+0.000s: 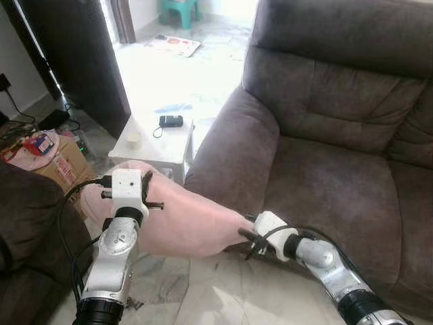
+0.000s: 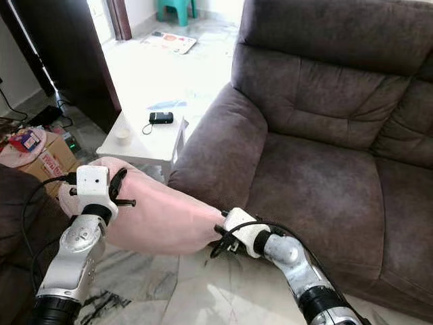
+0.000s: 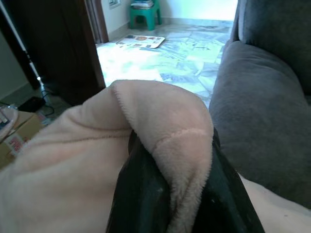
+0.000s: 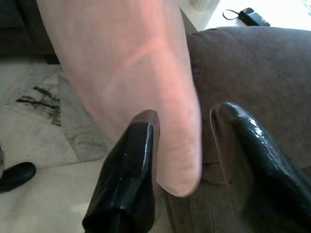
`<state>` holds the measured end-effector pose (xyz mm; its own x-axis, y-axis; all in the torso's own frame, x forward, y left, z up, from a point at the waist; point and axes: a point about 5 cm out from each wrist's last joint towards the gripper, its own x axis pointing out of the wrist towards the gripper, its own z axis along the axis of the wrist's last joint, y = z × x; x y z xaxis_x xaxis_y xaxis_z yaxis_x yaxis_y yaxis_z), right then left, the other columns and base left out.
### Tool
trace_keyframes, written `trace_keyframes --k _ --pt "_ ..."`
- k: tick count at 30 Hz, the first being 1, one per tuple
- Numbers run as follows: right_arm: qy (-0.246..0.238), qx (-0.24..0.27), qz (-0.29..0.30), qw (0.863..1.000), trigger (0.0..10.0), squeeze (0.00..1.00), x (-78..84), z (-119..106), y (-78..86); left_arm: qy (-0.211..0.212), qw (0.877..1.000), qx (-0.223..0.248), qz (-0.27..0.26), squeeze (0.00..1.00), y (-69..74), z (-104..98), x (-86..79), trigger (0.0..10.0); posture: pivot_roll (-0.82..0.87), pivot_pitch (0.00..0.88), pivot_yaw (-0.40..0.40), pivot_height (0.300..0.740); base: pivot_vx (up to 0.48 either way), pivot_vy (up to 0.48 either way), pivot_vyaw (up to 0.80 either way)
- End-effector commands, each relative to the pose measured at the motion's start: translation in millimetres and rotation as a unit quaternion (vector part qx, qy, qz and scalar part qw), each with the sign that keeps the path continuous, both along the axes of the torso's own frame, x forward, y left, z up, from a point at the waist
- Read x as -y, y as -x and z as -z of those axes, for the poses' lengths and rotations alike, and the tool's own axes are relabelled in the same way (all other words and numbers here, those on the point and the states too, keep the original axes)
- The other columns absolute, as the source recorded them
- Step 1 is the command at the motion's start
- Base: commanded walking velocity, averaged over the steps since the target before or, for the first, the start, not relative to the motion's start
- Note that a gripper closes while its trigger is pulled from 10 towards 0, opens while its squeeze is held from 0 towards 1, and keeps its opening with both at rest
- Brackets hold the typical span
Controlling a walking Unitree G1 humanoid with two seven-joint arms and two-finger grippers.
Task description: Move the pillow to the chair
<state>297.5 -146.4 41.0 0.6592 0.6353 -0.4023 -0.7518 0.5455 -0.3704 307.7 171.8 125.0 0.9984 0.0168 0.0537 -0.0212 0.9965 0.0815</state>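
A pink pillow (image 1: 179, 220) hangs between the robot's two arms, clear of the tiled floor (image 1: 223, 291) and just left of the brown chair (image 1: 338, 176), its right end touching the chair's near armrest (image 1: 233, 145). The left gripper (image 3: 170, 194) is clenched on a fold at the pillow's left end, plush bunched between its black fingers (image 3: 138, 194); a pinch of this kind suits soft cloth that offers no firm edge. The right gripper (image 4: 182, 145) straddles the pillow's right corner, one finger on either side and a small gap by the right one, so whether it is truly grasping cannot be told. Carrying by both ends seems meant to keep the pillow level and off the floor. The seat lies to the right, past the armrest, so the load likely has to rise over it. A small white counter (image 1: 159, 139) with a cup (image 1: 134, 139) and a black device (image 1: 170, 121) stands beyond.
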Motion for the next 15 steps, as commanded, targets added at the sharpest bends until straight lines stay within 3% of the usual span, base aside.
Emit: trace_keyframes --k 1,15 --pt "0.001 0.004 -0.018 1.000 10.0 1.00 -1.3 -2.3 -0.2 -0.005 0.998 0.066 0.011 0.00 -4.0 -32.4 2.1 10.0 0.05 0.037 -0.001 0.740 0.000 0.000 0.00" --pt "0.039 -0.021 -0.037 0.998 10.0 1.00 0.6 13.8 8.3 -0.002 0.997 0.065 0.030 0.00 -4.6 -34.6 5.0 10.0 0.05 0.053 -0.003 0.740 0.000 0.000 0.00"
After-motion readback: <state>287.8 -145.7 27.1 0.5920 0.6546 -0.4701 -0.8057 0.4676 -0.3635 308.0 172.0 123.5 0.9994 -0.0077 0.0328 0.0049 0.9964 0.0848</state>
